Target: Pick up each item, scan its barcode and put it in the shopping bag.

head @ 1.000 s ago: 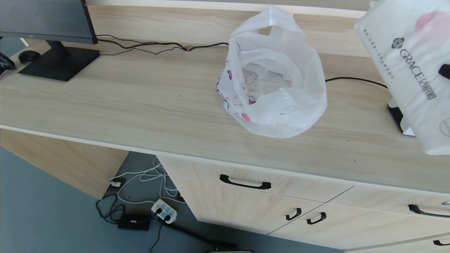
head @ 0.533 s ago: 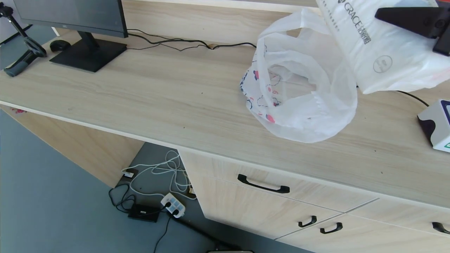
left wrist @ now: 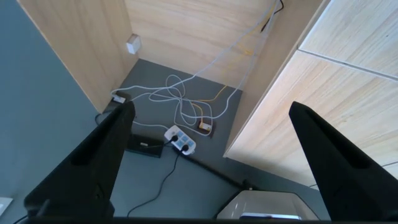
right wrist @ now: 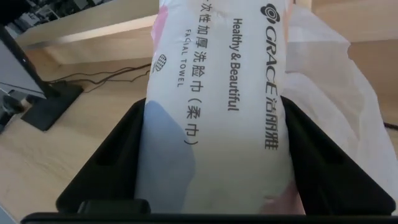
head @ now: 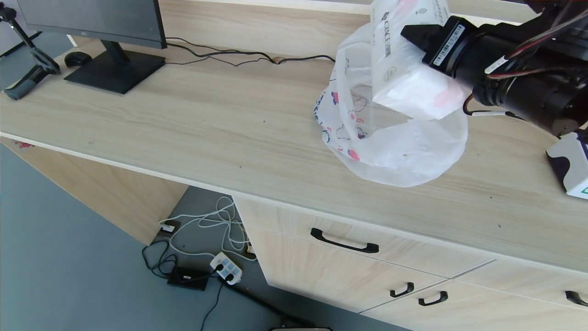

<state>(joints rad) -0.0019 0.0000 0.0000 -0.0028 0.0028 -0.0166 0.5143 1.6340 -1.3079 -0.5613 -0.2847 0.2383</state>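
White plastic wraps the pack of facial towels, which is pinched between the two dark fingers of the right tool, one finger pressed against each long side, with the pack running lengthwise out past the fingertips. In the head view the pack hangs tilted over the open mouth of the translucent shopping bag, its lower end overlapping the bag's right side; I cannot tell whether the two touch. The shopping bag sits slumped on the light wood desk, with small red and blue figures printed on its left side. A small white and dark box rests on the desk to the right, apart from the bag. A black monitor and a mouse stand at the desk's far left. The left tool hangs with its fingers spread wide above the grey floor beside the cabinet, where a white power strip lies among cables.
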